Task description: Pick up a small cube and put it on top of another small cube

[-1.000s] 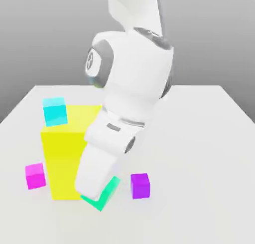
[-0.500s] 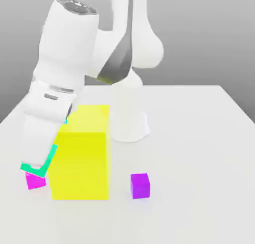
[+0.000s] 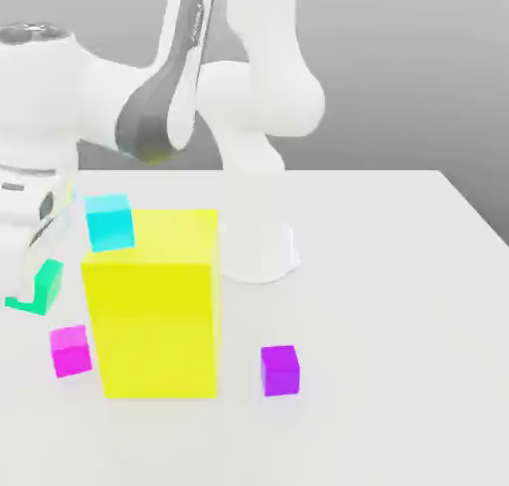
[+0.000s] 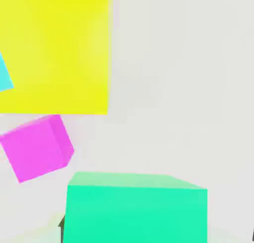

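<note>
Since a second ago, the white robot arm (image 3: pixel 149 96) has been swung from in front of the large yellow block (image 3: pixel 154 305) over to the exterior view's left edge, and the small sea-green cube (image 3: pixel 38 287) has been carried along with it. The two-finger gripper (image 3: pixel 30 275) is seen closed tight on that cube, which is held clear of the white tabletop (image 3: pixel 398 325). In the hand view the sea-green cube (image 4: pixel 136 207) sits nearest the camera, with the small magenta cube (image 4: pixel 37 146) on the table beyond it and the yellow block (image 4: pixel 54 48) further on. In the exterior view the small purple cube (image 3: pixel 280 370) lies nearest, then the magenta cube (image 3: pixel 71 350) just beside the yellow block. A light cyan-blue cube (image 3: pixel 109 223) rests on the block's top. The arm's base (image 3: pixel 258 245) stands furthest back.
</note>
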### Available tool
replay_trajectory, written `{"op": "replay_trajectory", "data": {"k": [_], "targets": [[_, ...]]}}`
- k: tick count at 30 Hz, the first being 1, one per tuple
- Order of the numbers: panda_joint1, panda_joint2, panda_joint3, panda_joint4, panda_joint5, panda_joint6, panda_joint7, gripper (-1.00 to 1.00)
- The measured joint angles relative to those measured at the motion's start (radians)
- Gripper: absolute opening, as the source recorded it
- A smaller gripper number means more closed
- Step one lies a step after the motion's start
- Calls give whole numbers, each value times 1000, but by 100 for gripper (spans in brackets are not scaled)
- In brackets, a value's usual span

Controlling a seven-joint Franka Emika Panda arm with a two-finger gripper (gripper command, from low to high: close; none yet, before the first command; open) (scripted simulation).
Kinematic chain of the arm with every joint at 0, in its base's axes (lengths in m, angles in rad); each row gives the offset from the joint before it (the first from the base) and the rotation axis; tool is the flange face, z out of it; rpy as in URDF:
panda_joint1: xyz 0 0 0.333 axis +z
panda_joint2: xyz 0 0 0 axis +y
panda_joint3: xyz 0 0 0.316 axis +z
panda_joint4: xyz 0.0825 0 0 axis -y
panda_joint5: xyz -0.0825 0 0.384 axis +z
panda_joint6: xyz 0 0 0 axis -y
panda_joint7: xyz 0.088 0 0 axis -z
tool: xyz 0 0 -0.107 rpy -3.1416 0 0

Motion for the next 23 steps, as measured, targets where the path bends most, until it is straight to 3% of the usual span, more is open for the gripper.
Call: {"op": "replay_trajectory", "data": {"k": [6,20,21,23], "targets": [[-40,41,-54,-59,132,19,-26,-100],[-32,229,-55,-53,173,197,-52,-100],[-31,245,-56,-52,172,210,-51,100],[-31,245,-56,-52,172,210,-51,100]]}}
